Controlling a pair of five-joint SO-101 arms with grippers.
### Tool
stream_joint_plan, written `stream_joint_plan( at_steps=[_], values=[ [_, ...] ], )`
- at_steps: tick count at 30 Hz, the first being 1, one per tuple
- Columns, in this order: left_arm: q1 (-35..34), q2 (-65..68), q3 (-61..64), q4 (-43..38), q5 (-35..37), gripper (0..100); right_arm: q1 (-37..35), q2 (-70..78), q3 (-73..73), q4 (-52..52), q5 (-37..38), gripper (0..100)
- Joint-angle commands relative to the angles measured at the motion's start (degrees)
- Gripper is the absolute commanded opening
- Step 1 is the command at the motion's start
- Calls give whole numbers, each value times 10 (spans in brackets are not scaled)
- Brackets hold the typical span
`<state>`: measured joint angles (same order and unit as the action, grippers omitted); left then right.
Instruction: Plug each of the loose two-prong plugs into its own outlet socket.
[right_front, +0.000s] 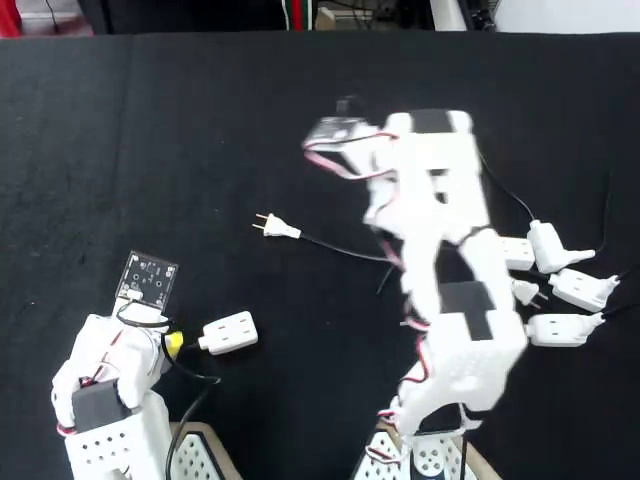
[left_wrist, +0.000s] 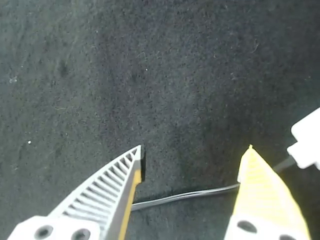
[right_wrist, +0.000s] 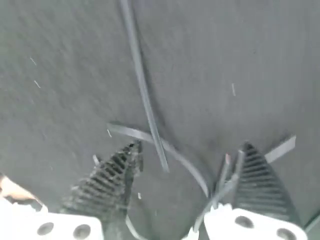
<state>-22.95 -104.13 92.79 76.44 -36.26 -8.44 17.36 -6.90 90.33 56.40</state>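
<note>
- left gripper (right_front: 178, 343) sits at 7 o'clock on the black table (right_front: 150, 130) in the high view, its yellow finger just beside the 9 o'clock end of a white outlet block (right_front: 229, 332).
- loose two-prong plug (right_front: 276, 227) lies near the centre, prongs toward 9 o'clock; its black cord (right_front: 340, 248) trails toward 4 o'clock under the right arm.
- right gripper (right_front: 338, 130) is at the plug's 3 o'clock, well apart from it.
- white plugs (right_front: 578, 288) cluster at 3 o'clock.
- left wrist view: left gripper (left_wrist: 192, 150) has its fingers spread apart, a thin cable (left_wrist: 185, 195) crossing between them, the outlet block (left_wrist: 307, 137) just past the yellow finger.
- right wrist view: right gripper (right_wrist: 190, 147) has its fingers spread apart over crossing black cords (right_wrist: 145, 100).
</note>
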Motion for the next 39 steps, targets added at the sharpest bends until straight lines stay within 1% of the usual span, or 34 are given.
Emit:
stream_joint_plan(
  at_steps=[1, 4, 6, 9, 12, 14, 16, 18, 21, 22, 24, 26, 29, 32, 35, 39],
  values=[
    [0, -1, 0, 3, -8, 303, -99, -7, -23, -60, -36, 266],
    [0, -1, 1, 3, -8, 303, -160, 49, -30, -133, -71, 335],
    [0, -1, 1, 3, -8, 303, -193, 96, -51, -153, -86, 394],
    [0, -1, 1, 3, -8, 303, -222, 175, -112, -154, -94, 459],
    [0, -1, 2, 3, -8, 303, -229, 255, -188, -121, -94, 458],
    [0, -1, 2, 3, -8, 303, -228, 305, -247, -80, -94, 429],
    [0, -1, 2, 3, -8, 303, -228, 349, -305, -34, -90, 361],
    [0, -1, 2, 3, -8, 303, -228, 384, -364, 11, -89, 251],
    [0, -1, 2, 3, -8, 303, -221, 419, -456, 74, -89, 44],
    [0, -1, 2, 3, -8, 303, -216, 427, -485, 90, -89, 10],
    [0, -1, 2, 3, -8, 303, -214, 436, -529, 107, -89, 25],
    [0, -1, 2, 3, -8, 303, -213, 431, -542, 108, -84, 11],
    [0, -1, 2, 3, -8, 303, -219, 411, -510, 109, -28, 12],
    [0, -1, 2, 3, -9, 303, -222, 371, -430, 109, 18, 12],
    [0, -1, 2, 3, -9, 303, -222, 308, -333, 109, 95, 12],
    [0, -1, 3, 3, -9, 303, -201, 209, -206, 109, 210, 12]
  ],
)
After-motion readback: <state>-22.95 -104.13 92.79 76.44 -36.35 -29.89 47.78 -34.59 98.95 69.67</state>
